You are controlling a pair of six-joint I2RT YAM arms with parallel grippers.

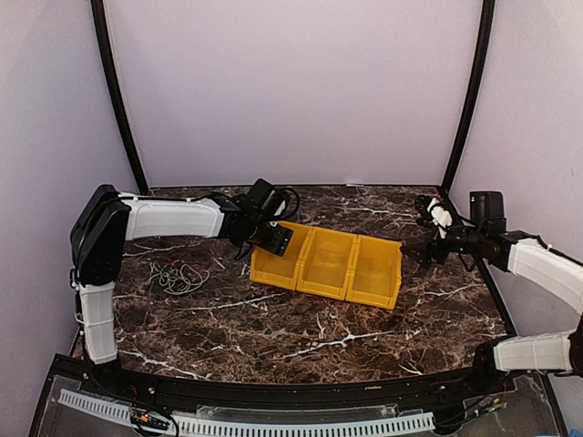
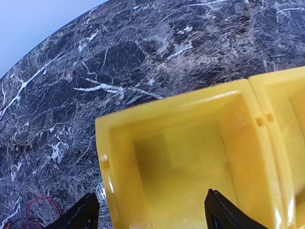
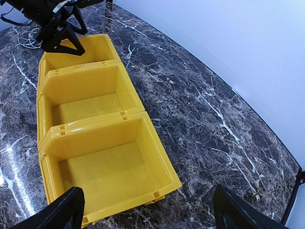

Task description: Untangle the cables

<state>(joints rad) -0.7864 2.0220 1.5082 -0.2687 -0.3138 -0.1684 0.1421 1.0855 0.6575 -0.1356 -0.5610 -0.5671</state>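
The cables lie in one loose tangle on the marble table, left of the bins; I make out white/grey and red strands, and black is hard to tell on the dark stone. A red loop shows at the left wrist view's bottom left corner, and white strands at the right wrist view's top left. My left gripper hovers open and empty over the leftmost yellow bin, with nothing between its fingers. My right gripper is open and empty, right of the bins.
Three joined yellow bins stand mid-table, all empty in the right wrist view. The left gripper shows over the far bin there. Black frame posts and lilac walls enclose the table.
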